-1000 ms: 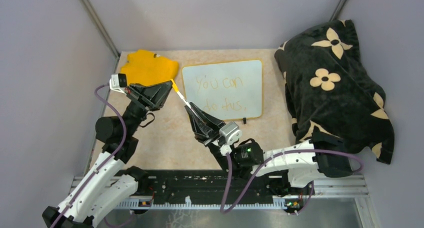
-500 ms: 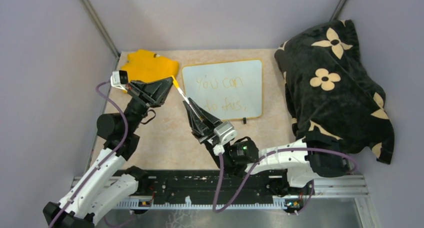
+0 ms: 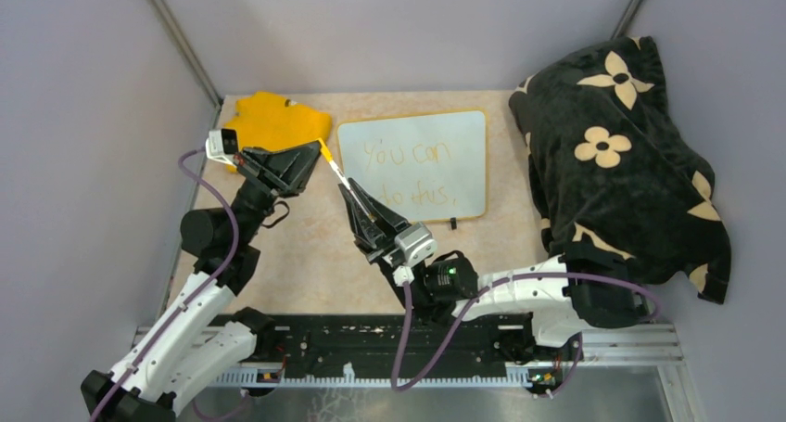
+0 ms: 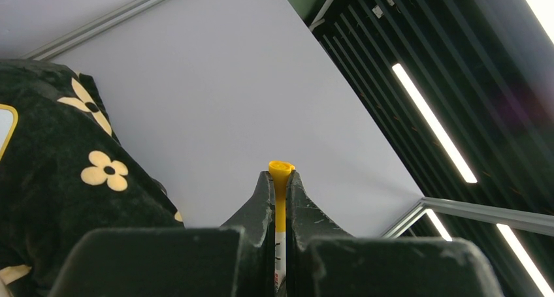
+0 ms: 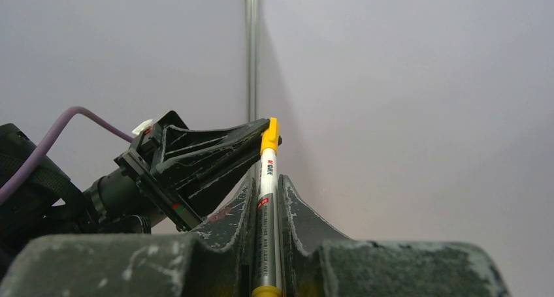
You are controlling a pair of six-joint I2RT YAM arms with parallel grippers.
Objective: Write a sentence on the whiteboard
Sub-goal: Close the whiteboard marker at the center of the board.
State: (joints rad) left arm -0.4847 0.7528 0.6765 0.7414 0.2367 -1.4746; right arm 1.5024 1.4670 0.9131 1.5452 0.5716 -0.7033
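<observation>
Whiteboard (image 3: 412, 165): top view, flat on the far part of the table (image 3: 306, 246), between the cloth (image 3: 275, 122) and the blanket (image 3: 616, 153); same place as one second before.
Sentence (image 3: 411, 173): two orange lines on the board, "you can" above "do this"; unchanged.
Change, top view: both arms stand a little further up in the picture than one second ago, and the marker (image 3: 335, 171) has gone with them; since half a second ago almost nothing differs.
Left gripper (image 3: 316, 153): closed on the yellow cap (image 3: 323, 148), just left of the board.
Right gripper (image 3: 347, 190): closed narrow on the white barrel of the marker, at the board's left edge in this view.
Count, top view: one whiteboard, one marker, one cloth, one blanket, two grippers.
Left wrist view: fingers (image 4: 264, 202) press the one cap from both sides; blanket at the left.
Right wrist view: fingers (image 5: 243, 212) clamp the one marker; its cap sits between the left gripper's tips.
</observation>
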